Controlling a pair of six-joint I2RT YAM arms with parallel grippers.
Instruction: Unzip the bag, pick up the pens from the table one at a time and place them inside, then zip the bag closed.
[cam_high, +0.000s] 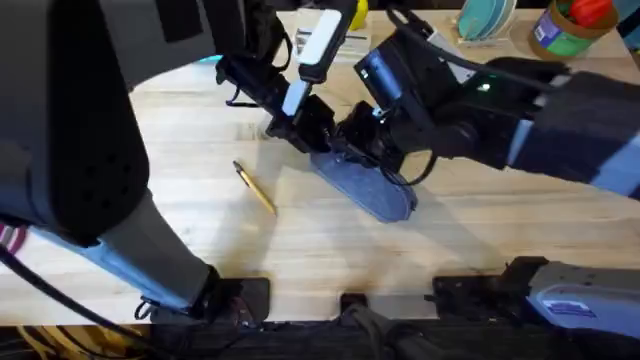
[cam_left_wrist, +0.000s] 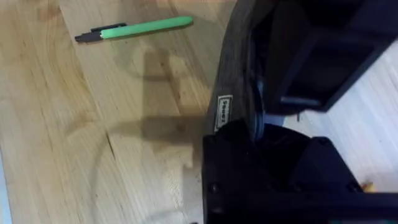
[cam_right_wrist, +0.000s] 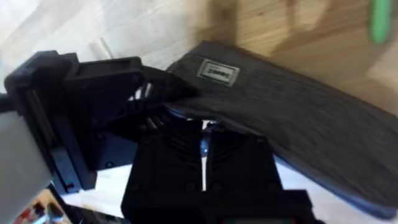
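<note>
The blue-grey bag (cam_high: 372, 188) lies slanted at the middle of the table (cam_high: 300, 250). My left gripper (cam_high: 303, 124) is shut on the bag's far end, beside its small label (cam_left_wrist: 224, 112). My right gripper (cam_right_wrist: 204, 163) sits just next to it on the bag's top edge, shut on a small silvery zipper pull (cam_right_wrist: 204, 147). The two grippers nearly touch. A yellow-tan pen (cam_high: 255, 188) lies on the wood left of the bag. A green pen (cam_left_wrist: 135, 28) with a dark end lies on the table beyond the bag's long side.
At the table's back edge stand a teal plate (cam_high: 487, 18) and a green tub with a red top (cam_high: 570, 25). The left arm's bulk covers the left of the overhead view. Bare wood shows in front of the bag.
</note>
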